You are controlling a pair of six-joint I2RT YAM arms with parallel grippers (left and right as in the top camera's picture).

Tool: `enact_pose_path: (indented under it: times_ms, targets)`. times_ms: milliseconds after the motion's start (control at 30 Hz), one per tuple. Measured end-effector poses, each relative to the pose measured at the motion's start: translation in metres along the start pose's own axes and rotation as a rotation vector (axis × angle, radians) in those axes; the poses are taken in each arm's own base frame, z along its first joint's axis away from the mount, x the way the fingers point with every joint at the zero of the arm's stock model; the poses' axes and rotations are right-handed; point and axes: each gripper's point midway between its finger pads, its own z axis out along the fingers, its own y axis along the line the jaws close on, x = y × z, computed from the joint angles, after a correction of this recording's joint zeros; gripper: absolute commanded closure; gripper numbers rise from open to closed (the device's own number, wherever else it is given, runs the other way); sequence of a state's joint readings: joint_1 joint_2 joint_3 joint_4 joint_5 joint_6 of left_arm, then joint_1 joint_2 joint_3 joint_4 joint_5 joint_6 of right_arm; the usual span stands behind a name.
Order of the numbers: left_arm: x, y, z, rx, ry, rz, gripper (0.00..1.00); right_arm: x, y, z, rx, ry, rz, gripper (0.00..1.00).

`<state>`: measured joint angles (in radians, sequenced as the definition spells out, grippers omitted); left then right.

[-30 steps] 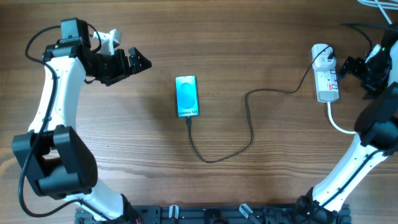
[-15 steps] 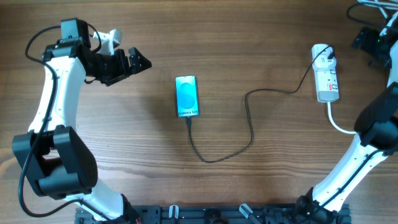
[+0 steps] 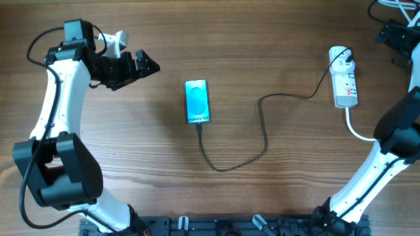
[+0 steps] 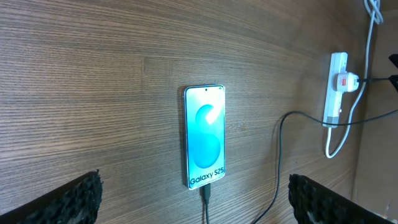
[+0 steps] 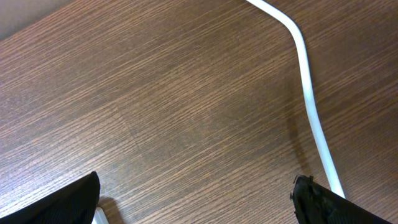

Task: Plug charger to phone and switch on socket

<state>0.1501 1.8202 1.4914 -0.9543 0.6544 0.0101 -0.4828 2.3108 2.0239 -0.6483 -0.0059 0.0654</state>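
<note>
1. Seen overhead, right gripper (image 3: 388, 40) has withdrawn from the socket (image 3: 344, 82) to the far corner; charger (image 3: 262, 131) cable reaches the bottom edge of the phone (image 3: 197, 101).
2. Left wrist: left gripper (image 4: 199, 199) gapes empty left of the phone (image 4: 205, 137).
3. Right wrist: jaws spread, empty, over thick white cord (image 5: 311, 106); socket could be left off, its state unreadable.

Three cameras, placed against the phone (image 3: 197, 101)

The overhead camera looks straight down from far off, with the phone near the middle of the table (image 3: 275, 39) and both arms in frame. The left wrist camera sits left of the phone and looks down across it towards the socket (image 4: 339, 87) at middling range; it shares both with overhead. The right wrist camera, far right of the phone beyond the socket, looks closely down at wood and a thick white cord (image 5: 309, 93).
</note>
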Motion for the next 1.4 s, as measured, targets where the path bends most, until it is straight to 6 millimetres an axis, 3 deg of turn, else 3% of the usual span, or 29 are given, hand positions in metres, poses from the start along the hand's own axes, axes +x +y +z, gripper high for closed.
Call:
enact_pose_path:
  times_ms: [833,933,1067,1200,1400]
  targets:
    - [0.000,0.000,0.000,0.000,0.000,0.000,0.00,0.000,-0.001,0.000,0.001,0.000,0.002,0.00]
    - [0.000,0.000,0.000,0.000,0.000,0.000,0.00,-0.001,-0.009,0.000,0.008,-0.001,0.012,0.00]
    - [0.000,0.000,0.000,0.000,0.000,0.000,0.00,-0.002,-0.036,-0.002,0.036,-0.005,0.048,0.00]
    - [0.000,0.000,0.000,0.000,0.000,0.000,0.00,-0.018,-0.060,-0.025,0.063,-0.052,0.081,0.00]
    - [0.000,0.000,0.000,0.000,0.000,0.000,0.00,-0.061,-0.056,-0.095,0.061,-0.196,0.074,0.00]
